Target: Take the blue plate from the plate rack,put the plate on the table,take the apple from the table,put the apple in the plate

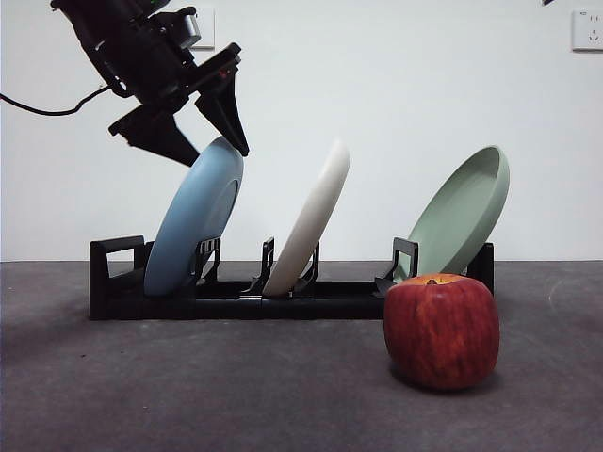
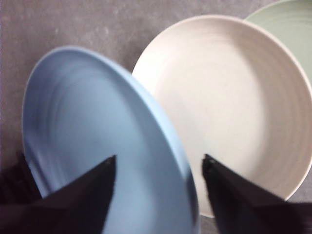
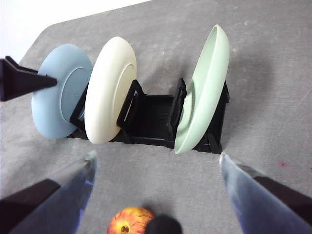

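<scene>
The blue plate (image 1: 193, 221) stands tilted in the end slot of the black plate rack (image 1: 236, 303), by the loop handle. My left gripper (image 1: 217, 151) is open, one jaw on each side of the plate's top rim (image 2: 87, 126); I cannot tell whether they touch it. One left jaw shows beside the plate in the right wrist view (image 3: 24, 80). The red apple (image 1: 441, 330) sits on the grey table (image 1: 188, 395) in front of the rack's other end. My right gripper (image 3: 157, 158) is open and empty, high above the apple (image 3: 129, 222) and the rack (image 3: 156, 117).
A cream-white plate (image 1: 311, 221) leans in the rack's middle slot, close beside the blue plate (image 3: 58, 97). A pale green plate (image 1: 466, 217) leans at the far end, behind the apple. A white wall stands behind the table.
</scene>
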Controlling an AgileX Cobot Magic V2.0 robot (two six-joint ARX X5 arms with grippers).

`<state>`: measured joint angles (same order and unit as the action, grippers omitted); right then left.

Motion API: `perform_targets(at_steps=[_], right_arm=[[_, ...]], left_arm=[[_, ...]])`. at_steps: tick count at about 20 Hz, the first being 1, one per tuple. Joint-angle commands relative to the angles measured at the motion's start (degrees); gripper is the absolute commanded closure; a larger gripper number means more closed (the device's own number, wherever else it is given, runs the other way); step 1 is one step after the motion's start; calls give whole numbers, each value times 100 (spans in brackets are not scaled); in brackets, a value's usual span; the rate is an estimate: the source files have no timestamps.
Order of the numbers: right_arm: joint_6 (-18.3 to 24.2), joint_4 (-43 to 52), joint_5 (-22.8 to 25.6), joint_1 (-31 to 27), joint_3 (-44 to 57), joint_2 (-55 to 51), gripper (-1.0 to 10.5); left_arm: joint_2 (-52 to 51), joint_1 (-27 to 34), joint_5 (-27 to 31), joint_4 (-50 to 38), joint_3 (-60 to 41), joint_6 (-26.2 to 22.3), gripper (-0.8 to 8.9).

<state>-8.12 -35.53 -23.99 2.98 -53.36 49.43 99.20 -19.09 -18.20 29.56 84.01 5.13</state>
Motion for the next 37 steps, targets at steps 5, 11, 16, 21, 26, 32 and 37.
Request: perform_targets(at_steps=[5,11,16,21,26,32,37], right_arm=[[4,33,9,9,-24,4,542],[7,35,4,9,-24,4,541],[7,35,0,9,-24,4,541],[7,57,2,9,-24,4,537],[31,28,39,9,-24,7,395],[72,-103,39,9,-24,7,379],[70,-103,37,9,-24,7,379]], left_arm=[[-2,-44,-33,35,186,-28,821],[-94,-192,-37,1067,1453,-208,821],[-404,-614,-2,2599,2409,-1034,821],[-1384,-1239,629,3869,2409,-1534,821],[-2100,-2122,1508,4970,2400,-1412,821],[-2216,-3694,2935,4837,1178,-511,821],[-2214,-4557,3591,3261,-1200,164,822]])
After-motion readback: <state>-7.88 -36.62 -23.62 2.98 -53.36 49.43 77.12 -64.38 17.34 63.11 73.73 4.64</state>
